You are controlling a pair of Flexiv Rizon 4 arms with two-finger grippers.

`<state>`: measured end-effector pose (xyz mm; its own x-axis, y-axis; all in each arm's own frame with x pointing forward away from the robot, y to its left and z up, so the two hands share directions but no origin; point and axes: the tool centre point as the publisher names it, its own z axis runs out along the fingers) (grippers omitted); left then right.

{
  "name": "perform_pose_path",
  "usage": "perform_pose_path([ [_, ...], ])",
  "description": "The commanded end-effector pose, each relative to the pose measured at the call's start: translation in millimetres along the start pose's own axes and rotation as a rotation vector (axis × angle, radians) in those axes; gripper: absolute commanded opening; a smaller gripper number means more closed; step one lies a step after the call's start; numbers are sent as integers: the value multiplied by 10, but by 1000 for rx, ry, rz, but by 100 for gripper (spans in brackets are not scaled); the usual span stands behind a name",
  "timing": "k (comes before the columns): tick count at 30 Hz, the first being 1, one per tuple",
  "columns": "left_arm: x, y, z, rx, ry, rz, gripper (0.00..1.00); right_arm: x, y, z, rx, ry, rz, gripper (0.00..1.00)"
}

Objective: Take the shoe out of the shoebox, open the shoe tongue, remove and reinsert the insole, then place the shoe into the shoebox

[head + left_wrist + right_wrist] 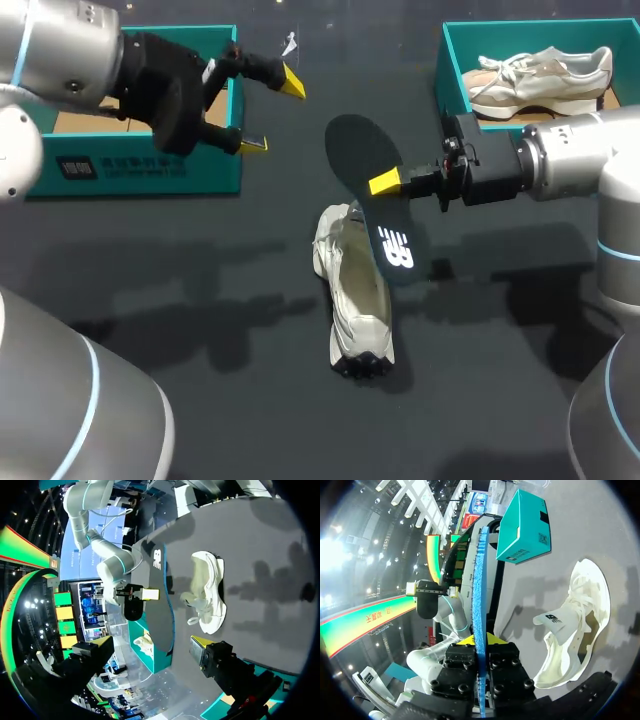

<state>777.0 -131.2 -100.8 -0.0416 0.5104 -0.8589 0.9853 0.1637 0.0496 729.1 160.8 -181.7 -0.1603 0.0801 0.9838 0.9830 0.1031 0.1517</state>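
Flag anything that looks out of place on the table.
The insole is out of the shoe, clamped edge-on in the right jaws above it. The shoe lies loose mid-table, tongue flopped out, well clear of the left box. That fits the task's middle step; nothing looks spilled or damaged.

Setting: robot demo booth. Evidence: one dark table (200, 310); grey left arm (55, 50) and right arm (585, 160) over it; teal left shoebox (150, 172) and right shoebox (455, 75) at its far side.
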Motion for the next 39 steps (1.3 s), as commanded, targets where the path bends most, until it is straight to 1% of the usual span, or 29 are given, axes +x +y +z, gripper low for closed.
perform_pose_path([
  [1,165,-31,96,-9,-245,-14,100,0,-7,11,-1,-3,0,0],
  [5,258,-47,183,-19,-277,-18,100,0,-7,11,-1,-3,0,0],
  [9,274,-94,198,-11,-387,-5,100,0,-7,11,-1,-3,0,0],
  [22,274,-94,198,-11,-387,-5,100,0,-7,11,-1,-3,0,0],
  [29,378,-133,418,-28,-431,-24,100,15,10,38,-2,-12,14,0],
  [32,397,-147,487,-34,-460,-34,100,33,14,62,-21,-5,24,0],
  [34,404,-155,546,-46,-479,-31,100,36,12,72,-40,19,26,0],
  [39,402,-172,672,-56,-493,-48,100,56,-1,117,-59,41,31,0],
])
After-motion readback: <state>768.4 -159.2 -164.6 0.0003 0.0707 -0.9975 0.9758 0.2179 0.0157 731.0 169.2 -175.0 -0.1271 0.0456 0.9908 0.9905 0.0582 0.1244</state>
